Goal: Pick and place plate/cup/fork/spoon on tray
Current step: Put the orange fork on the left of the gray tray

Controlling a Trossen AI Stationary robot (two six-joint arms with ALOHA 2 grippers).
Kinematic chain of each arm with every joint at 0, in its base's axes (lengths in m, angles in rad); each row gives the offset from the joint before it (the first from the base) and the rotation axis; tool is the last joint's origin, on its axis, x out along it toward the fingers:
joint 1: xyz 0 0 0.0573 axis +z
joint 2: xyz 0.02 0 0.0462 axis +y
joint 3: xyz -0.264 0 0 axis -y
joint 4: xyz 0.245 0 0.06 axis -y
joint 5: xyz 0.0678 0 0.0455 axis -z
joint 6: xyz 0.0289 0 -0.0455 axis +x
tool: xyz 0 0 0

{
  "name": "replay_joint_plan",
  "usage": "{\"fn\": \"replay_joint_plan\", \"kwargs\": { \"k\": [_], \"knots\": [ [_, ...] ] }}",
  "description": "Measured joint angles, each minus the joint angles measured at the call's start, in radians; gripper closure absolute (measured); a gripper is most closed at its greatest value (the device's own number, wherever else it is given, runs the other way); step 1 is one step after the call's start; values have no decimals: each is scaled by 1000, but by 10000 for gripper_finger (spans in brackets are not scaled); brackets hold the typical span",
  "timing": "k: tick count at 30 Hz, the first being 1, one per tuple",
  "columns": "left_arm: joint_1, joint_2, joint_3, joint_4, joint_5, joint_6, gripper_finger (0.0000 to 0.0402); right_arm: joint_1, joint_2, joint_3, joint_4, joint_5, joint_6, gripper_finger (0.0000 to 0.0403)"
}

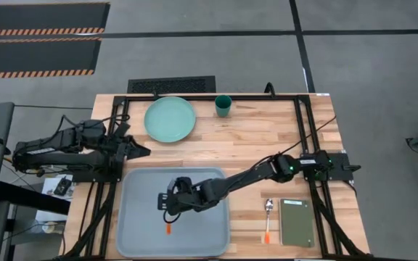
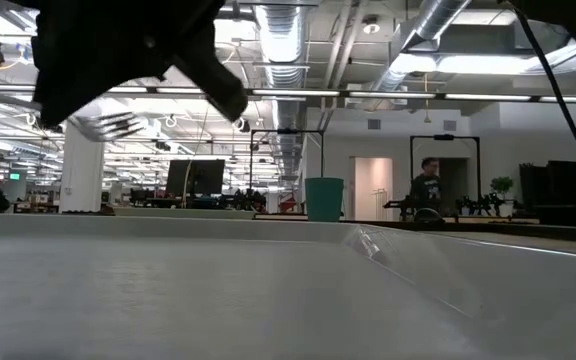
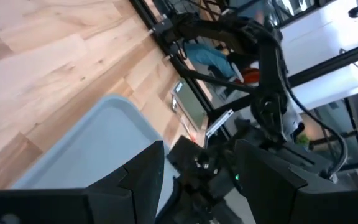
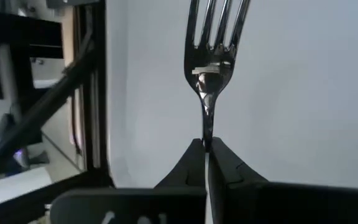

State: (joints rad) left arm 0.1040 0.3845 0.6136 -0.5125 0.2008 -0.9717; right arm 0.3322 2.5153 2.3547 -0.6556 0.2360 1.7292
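Note:
My right gripper (image 1: 168,206) is over the pale grey-blue tray (image 1: 140,232), shut on the silver fork (image 4: 215,37). The fork's orange handle tip (image 1: 168,230) points toward the table's near edge. In the low view its prongs (image 2: 108,125) are raised above the tray floor. The spoon (image 1: 268,216) lies flat on the wood right of the tray. The mint-green plate (image 1: 170,119) and the teal cup (image 1: 223,106) stand at the table's far edge. My left gripper (image 3: 197,168) is open and empty by the tray's far left corner. My right gripper pinches the fork's thin stem (image 4: 207,134) just behind the prongs between its two fingertips (image 4: 225,163). The prongs stick out past the fingertips and the handle runs back under the gripper. The prong end is lifted above the tray; whether the orange tip touches it, I cannot tell.
A small dark green rectangular pad (image 1: 297,222) lies right of the spoon, near the table's right front corner. A black frame (image 1: 216,96) runs along the table's edges. People show in the room beyond the table (image 2: 426,185).

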Motion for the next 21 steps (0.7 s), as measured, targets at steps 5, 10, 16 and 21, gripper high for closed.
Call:
{"fn": "replay_joint_plan", "kwargs": {
  "k": [5,10,16,21],
  "knots": [
    [0,1,0,-20,-32,0,218,6,33,2,-27,-38,-35,396],
    [0,1,0,-50,-51,0,218,7,63,-1,-47,-55,-40,395],
    [0,1,0,-79,-67,0,218,2,61,-13,-93,-55,-56,395],
    [0,1,0,-79,-96,-1,218,1,59,-13,-132,-78,-53,395]
  ]
}}
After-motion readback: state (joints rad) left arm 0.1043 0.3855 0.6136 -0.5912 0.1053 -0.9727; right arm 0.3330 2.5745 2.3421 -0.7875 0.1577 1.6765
